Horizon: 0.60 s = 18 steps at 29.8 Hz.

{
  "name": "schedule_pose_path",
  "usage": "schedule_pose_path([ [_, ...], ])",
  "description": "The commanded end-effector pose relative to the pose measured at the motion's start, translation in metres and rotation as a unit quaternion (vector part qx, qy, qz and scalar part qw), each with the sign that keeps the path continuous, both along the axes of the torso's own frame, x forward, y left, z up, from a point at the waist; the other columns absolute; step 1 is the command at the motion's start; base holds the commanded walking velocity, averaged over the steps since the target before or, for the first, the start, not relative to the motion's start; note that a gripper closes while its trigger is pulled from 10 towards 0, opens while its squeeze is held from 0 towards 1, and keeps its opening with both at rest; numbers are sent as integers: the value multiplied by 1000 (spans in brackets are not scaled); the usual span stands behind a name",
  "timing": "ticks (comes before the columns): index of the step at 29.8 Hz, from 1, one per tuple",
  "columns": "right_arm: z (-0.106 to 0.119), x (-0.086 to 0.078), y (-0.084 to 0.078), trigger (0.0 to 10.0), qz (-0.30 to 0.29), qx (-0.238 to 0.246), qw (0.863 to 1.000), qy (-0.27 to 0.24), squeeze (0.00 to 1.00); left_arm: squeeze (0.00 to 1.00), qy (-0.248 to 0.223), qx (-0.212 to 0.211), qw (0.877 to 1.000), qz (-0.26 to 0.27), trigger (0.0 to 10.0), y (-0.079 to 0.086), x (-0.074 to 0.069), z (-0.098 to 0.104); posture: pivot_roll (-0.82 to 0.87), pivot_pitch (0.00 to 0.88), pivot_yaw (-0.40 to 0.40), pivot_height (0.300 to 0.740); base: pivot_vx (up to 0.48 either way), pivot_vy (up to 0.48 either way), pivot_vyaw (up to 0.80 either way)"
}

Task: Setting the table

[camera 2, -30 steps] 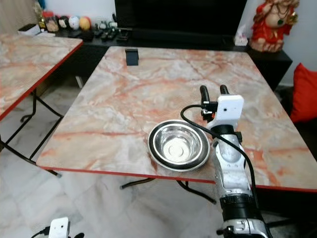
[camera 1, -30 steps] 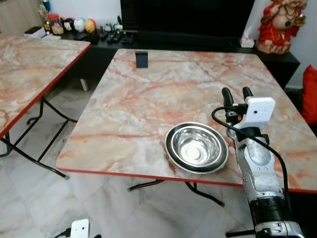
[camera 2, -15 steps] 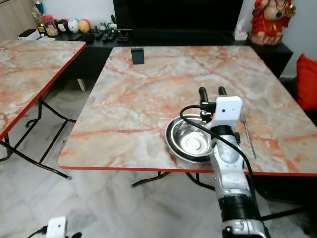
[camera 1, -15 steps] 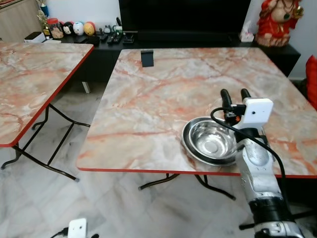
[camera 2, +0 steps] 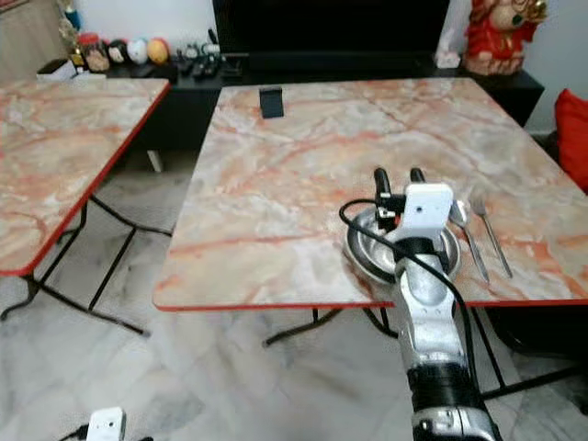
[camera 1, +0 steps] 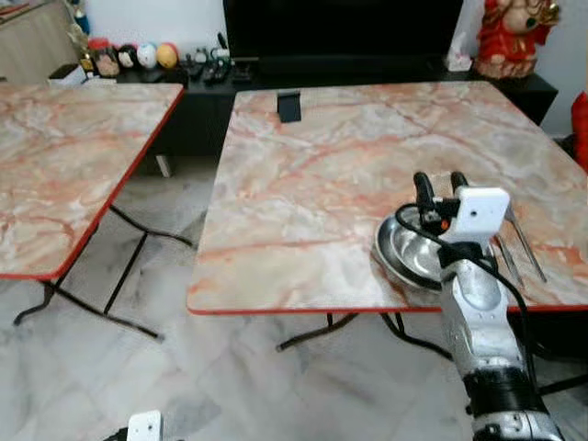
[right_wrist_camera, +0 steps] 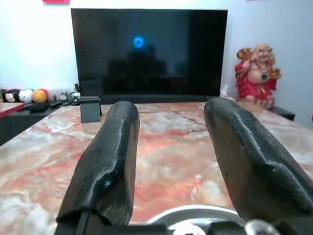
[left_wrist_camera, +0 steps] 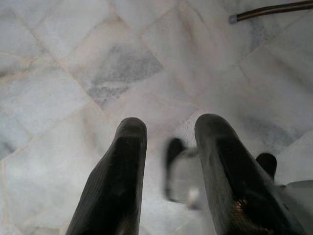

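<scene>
We see a round, shiny steel bowl (camera 2: 369, 250) sitting upright near the front edge of the marble-patterned table (camera 2: 303, 165), toward its right side, its polished inside empty and its right half hidden behind our right gripper (camera 2: 401, 175). That gripper hovers well above the bowl, fingers spread wide and holding nothing. Just right of the bowl lie a spoon (camera 2: 466, 231) and a fork (camera 2: 491, 227), side by side. Our left gripper (left_wrist_camera: 168, 147) hangs over the tiled floor (left_wrist_camera: 73, 73), fingers apart and empty.
</scene>
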State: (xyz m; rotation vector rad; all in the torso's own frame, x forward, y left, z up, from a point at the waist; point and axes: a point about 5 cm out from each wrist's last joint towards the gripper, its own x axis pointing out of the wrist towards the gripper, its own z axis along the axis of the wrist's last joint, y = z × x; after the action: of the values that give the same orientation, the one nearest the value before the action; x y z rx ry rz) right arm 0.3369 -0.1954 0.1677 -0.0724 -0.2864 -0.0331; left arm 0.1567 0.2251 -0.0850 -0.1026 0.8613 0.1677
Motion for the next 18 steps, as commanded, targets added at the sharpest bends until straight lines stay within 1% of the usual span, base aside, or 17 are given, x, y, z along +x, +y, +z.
schedule_pose_path([
  [1,6,2,11,10000,16,4,1000,-12,0,0,18,3,1000,13,10000,9,-11,-3,-81,0,28,740,0,307,0],
  [5,5,1,12,10000,18,6,1000,-11,0,0,20,4,1000,11,10000,12,-12,-2,-85,0,32,740,0,307,0],
  [18,2,1,19,10000,27,12,1000,-7,0,0,10,1,1000,3,10000,3,-8,-2,-79,0,33,740,0,307,0],
])
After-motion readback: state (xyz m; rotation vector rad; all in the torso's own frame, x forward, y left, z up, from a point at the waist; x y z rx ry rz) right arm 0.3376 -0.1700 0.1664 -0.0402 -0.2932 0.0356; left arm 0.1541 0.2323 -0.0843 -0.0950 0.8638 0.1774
